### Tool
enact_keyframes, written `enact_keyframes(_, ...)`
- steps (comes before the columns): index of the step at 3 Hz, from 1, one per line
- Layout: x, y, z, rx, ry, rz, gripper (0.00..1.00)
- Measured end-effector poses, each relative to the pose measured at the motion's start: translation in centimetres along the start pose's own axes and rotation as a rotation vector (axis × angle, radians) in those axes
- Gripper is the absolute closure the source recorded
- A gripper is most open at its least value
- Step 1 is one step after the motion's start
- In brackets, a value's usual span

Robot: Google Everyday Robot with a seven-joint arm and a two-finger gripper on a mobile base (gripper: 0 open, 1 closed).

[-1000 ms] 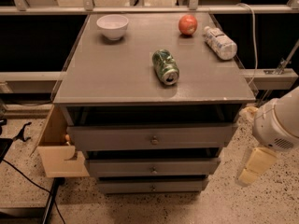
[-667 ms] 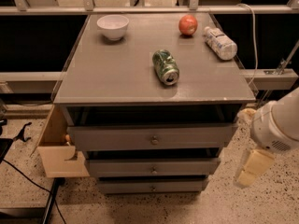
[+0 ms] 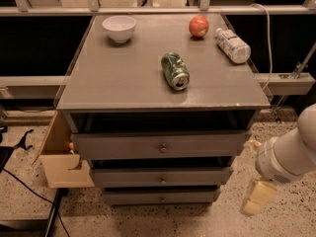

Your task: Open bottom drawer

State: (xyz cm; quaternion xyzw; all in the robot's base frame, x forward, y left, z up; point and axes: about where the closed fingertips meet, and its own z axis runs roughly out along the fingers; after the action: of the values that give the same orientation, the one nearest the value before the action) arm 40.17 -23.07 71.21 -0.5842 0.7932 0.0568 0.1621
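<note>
Bottom drawer still shut; gripper slightly lower, to its right.

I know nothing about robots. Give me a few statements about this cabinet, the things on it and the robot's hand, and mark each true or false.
1. The green can lies on its side on the cabinet top. True.
2. The white bowl sits at the front right corner. False: it is at the back left.
3. The gripper grasps the bottom drawer by its knob. False: it hangs low, right of the cabinet, apart from the drawer.
4. The red apple sits beside the plastic bottle. True.
</note>
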Motion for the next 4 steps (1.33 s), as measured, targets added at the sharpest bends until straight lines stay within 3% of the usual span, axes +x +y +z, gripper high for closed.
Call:
enact_keyframes(2,4.9,2.1,13.3,-0.086,-0.071,0.026,0.0)
enact_keyframes(3,5.2,2.2,14.0,-0.09,-0.068,0.02,0.0)
enact_keyframes(4,6.7,2.2,18.1,-0.106,-0.062,0.0,0.0)
